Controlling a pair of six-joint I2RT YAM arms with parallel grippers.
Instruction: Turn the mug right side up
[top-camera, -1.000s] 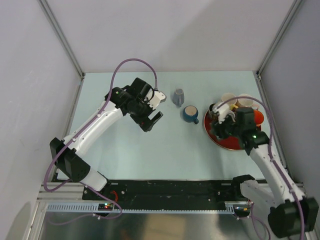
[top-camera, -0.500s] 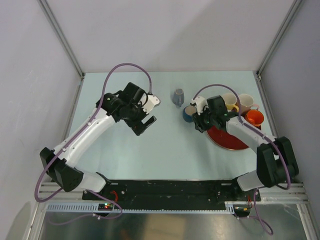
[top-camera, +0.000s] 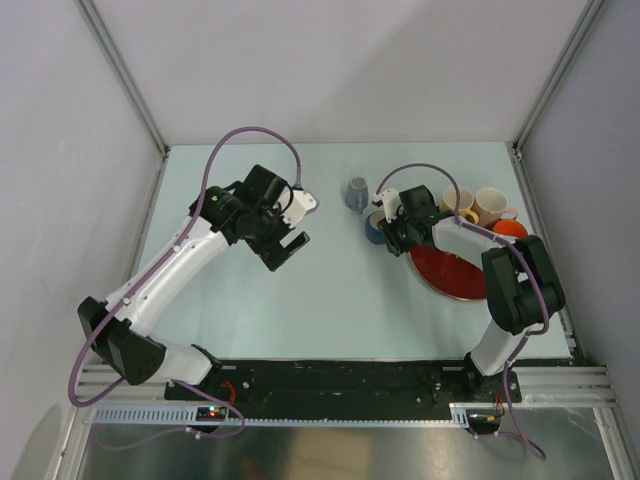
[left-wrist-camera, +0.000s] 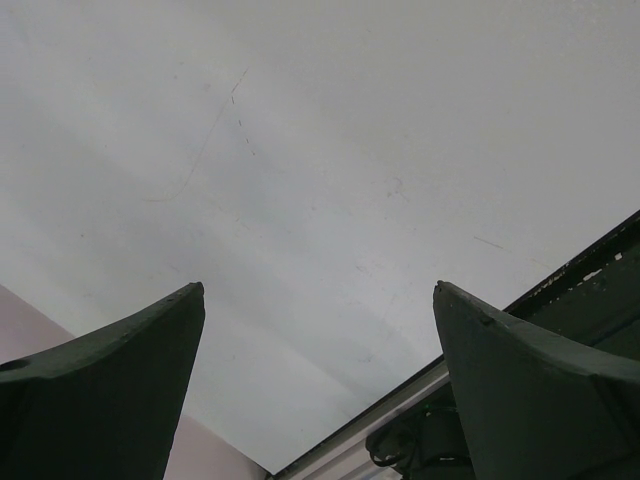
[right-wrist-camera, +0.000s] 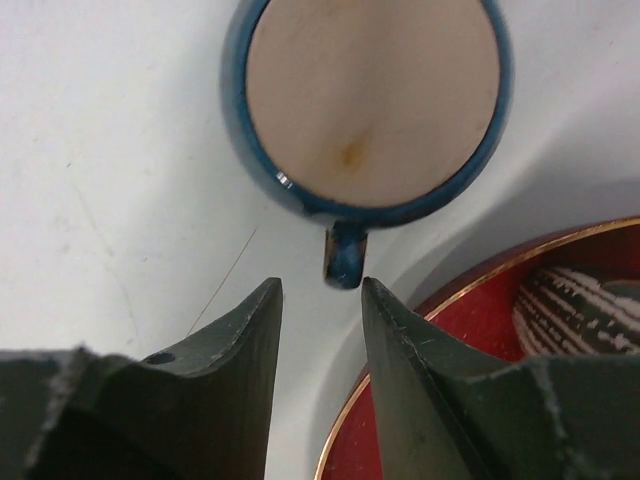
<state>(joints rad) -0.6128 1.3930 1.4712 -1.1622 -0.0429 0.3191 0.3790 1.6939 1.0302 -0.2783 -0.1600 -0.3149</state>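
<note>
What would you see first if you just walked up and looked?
The right gripper, open, points straight at the handle of the blue mug, close up in the right wrist view. Next comes the bright red plate on the table's right side, then the left gripper, open on the left.

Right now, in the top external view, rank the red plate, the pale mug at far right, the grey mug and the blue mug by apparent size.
1. red plate
2. pale mug
3. grey mug
Unranked: blue mug, partly hidden under the right gripper in this view.
</note>
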